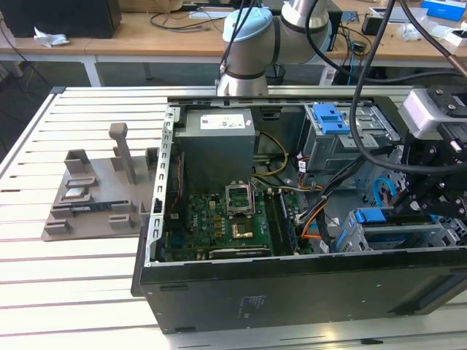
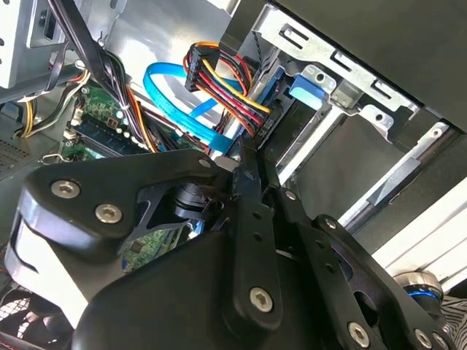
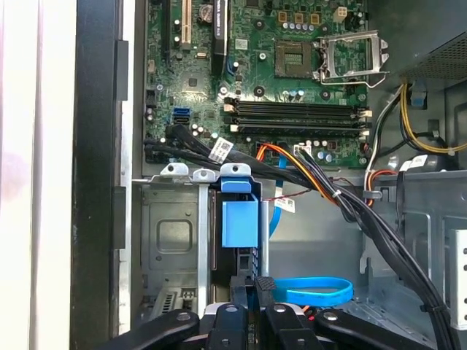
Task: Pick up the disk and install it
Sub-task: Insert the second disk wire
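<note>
Blue-railed disk [image 3: 239, 226] edge-on in cage [image 3: 171, 240], just ahead of gripper [image 3: 264, 295]; fingers close together at disk's end, grip unclear.

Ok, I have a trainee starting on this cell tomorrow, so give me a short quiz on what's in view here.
1. True or false: the socket on the motherboard holds a cooler.
2. Where is the disk? A flat on the motherboard; B edge-on in the bay; C in a person's hand.
3. Fill in: the flat cable looped beside the gripper is ___ in colour.

Key: 1 false, the socket is bare; 2 B; 3 blue.
</note>
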